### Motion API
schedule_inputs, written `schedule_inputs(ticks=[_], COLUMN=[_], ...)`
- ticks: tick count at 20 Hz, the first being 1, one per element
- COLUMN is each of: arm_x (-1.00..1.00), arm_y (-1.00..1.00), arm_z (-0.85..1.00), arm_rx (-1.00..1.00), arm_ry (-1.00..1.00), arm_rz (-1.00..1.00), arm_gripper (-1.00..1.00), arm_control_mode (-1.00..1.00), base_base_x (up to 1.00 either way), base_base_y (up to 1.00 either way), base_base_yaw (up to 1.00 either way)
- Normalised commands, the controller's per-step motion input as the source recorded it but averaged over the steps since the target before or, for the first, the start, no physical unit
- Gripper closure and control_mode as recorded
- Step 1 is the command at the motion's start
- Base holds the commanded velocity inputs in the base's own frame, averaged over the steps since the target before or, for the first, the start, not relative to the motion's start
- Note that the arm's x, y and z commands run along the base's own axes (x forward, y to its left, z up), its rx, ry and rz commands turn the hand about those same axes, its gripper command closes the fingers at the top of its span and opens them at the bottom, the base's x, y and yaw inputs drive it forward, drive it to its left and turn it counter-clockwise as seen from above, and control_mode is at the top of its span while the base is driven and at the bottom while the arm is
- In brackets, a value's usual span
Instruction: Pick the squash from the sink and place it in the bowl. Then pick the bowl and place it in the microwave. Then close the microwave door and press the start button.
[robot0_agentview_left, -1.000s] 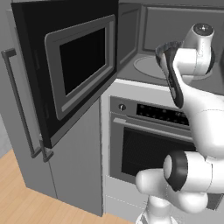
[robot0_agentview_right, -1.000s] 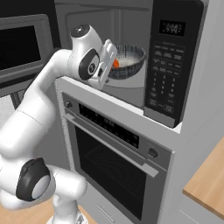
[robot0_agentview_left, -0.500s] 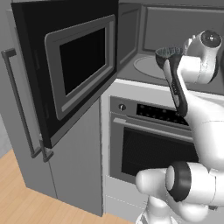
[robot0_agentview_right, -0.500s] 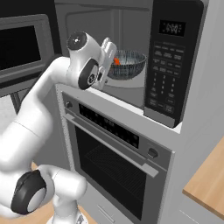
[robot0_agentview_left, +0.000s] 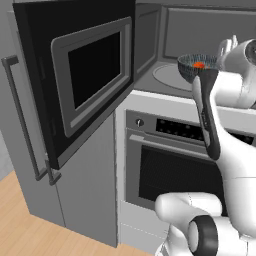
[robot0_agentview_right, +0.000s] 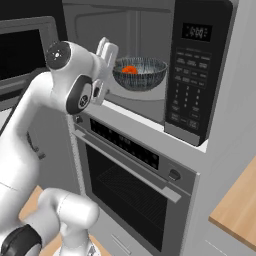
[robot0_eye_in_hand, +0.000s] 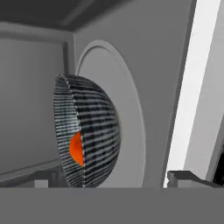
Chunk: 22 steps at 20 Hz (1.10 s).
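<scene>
The ribbed dark bowl (robot0_agentview_right: 139, 74) rests on the round turntable (robot0_agentview_left: 170, 77) inside the open microwave (robot0_agentview_right: 145, 25), and the orange-red squash (robot0_agentview_right: 129, 70) lies in it. The hand view is rolled, so the bowl (robot0_eye_in_hand: 94, 131) appears on its side with the squash (robot0_eye_in_hand: 75, 148) at its rim. My gripper (robot0_agentview_right: 107, 49) is open, just outside the bowl's left rim and apart from it. From the left base camera the gripper (robot0_agentview_left: 229, 46) sits right of the bowl (robot0_agentview_left: 198, 68). The microwave door (robot0_agentview_left: 95, 70) stands swung wide to the left. The sink is out of view.
The microwave's control panel (robot0_agentview_right: 192, 75) stands right of the cavity. Directly below is a wall oven (robot0_agentview_left: 170, 165) with a control strip. A tall grey cabinet with a long handle (robot0_agentview_left: 20, 120) stands behind the open door. A wooden counter corner (robot0_agentview_right: 240, 200) lies at the right.
The fingers have spread wide and let go of the bowl, which now stands on the turntable. The hand has drawn back a little from the bowl's rim.
</scene>
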Motion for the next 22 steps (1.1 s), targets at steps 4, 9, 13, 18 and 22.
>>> schedule_inputs(ticks=[4, 9, 13, 18, 22], arm_x=[-0.90, -0.98, -1.00, -1.00, -1.00], arm_y=[0.08, 0.12, 0.17, 0.32, 0.48], arm_z=[0.25, 0.10, 0.09, 0.09, 0.04], arm_rx=[-0.01, -0.02, -0.02, -0.02, 0.00], arm_ry=[-0.07, -0.02, -0.02, -0.02, -0.01], arm_rz=[0.00, 0.00, 0.00, 0.00, 0.00], arm_gripper=[-1.00, -1.00, -1.00, -1.00, -1.00], arm_control_mode=[-1.00, -1.00, -1.00, -1.00, -1.00], base_base_x=[0.00, 0.00, 0.00, 0.00, 0.00], base_base_y=[0.00, 0.00, 0.00, 0.00, 0.00], base_base_yaw=[0.00, 0.00, 0.00, 0.00, 0.00])
